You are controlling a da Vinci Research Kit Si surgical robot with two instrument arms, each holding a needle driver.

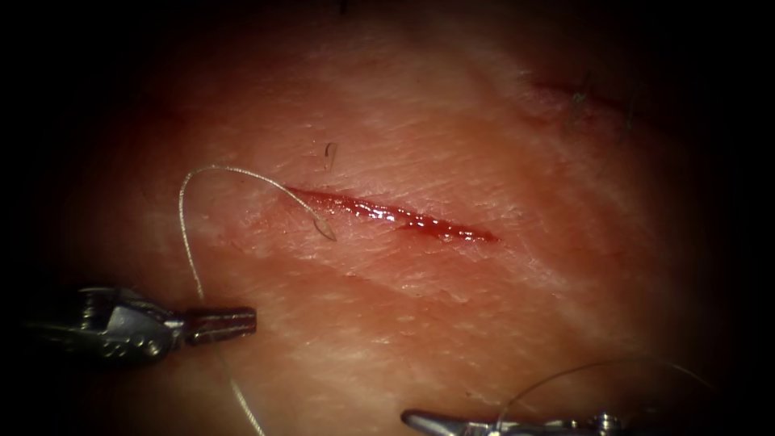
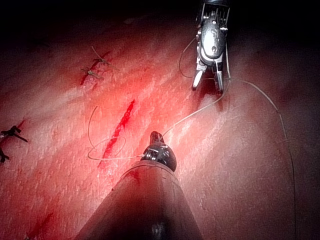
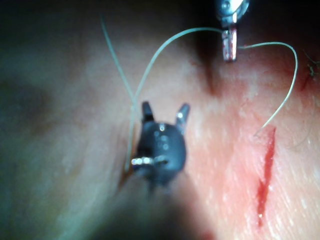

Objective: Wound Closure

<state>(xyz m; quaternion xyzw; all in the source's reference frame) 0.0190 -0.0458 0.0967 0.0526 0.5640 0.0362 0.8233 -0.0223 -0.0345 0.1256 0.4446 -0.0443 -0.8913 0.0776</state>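
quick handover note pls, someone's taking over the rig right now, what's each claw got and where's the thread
Left claw: shut on the thread, below and left of the cut.
Right claw: open, holding nothing, thread lying beside it.
Thread: arcs up from the left claw and enters the tissue at the cut's left end.
Needle: I cannot make it out.
Done: thread is through the tissue at the left end.
Left: the cut still gapes, red fluid inside, no knot on it.

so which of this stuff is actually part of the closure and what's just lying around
In the job:
- open cut in the tissue
- thread, entering at the cut's left end
- left tool, jaws shut on the thread
- right tool, jaws open, holding nothing

Lying about:
- earlier stitches
- loose thread end above the cut
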